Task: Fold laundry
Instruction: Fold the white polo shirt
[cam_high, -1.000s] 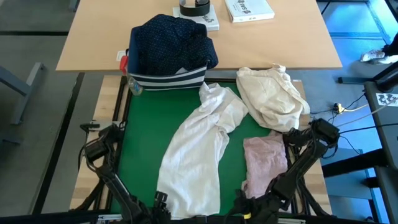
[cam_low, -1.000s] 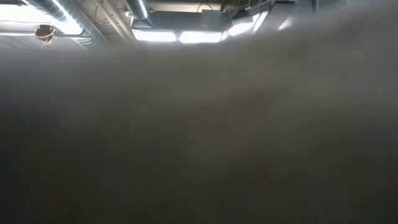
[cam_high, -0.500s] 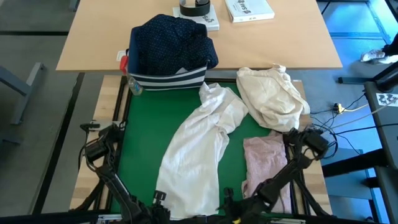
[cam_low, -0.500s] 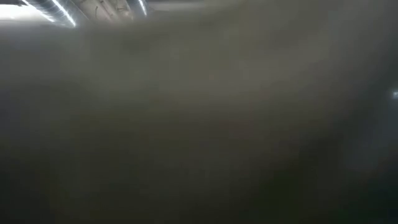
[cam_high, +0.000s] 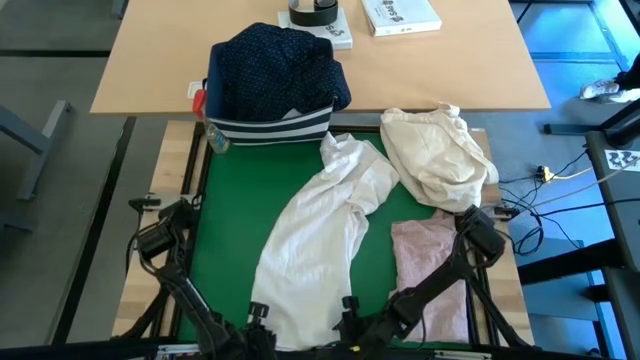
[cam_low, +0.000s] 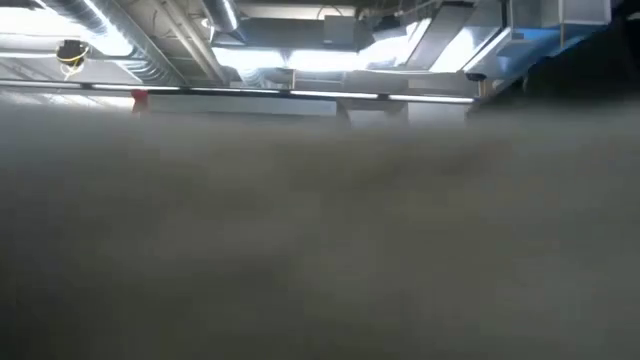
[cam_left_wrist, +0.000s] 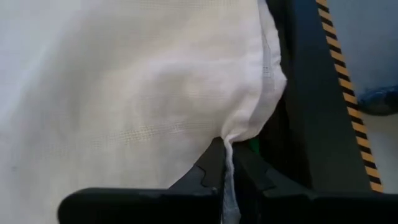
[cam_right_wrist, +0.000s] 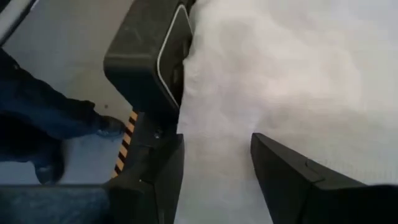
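White shirt (cam_high: 318, 245) lies spread down the green worktop (cam_high: 235, 215); at its near hem the left tool (cam_left_wrist: 225, 177) is pinched shut on the fabric edge. At the shirt's near right edge, the right tool (cam_right_wrist: 214, 168) stands part open over the white cloth, gripping nothing. Beyond the shirt sits the cream-beige bundle (cam_high: 435, 155), then the navy dotted shirt (cam_high: 275, 70) in the striped bin (cam_high: 270, 128).

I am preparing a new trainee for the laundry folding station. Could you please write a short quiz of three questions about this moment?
1. Which thing does the left gripper hold?
A. the pale pink top
B. the white shirt
C. the cream bundle
2. True or false: the right gripper is shut on the pale pink top.
3. Fill in: the navy dotted shirt lies heaped on the striped ____.

Key: 1 B. 2 false, it is open over white cloth. 3 bin.
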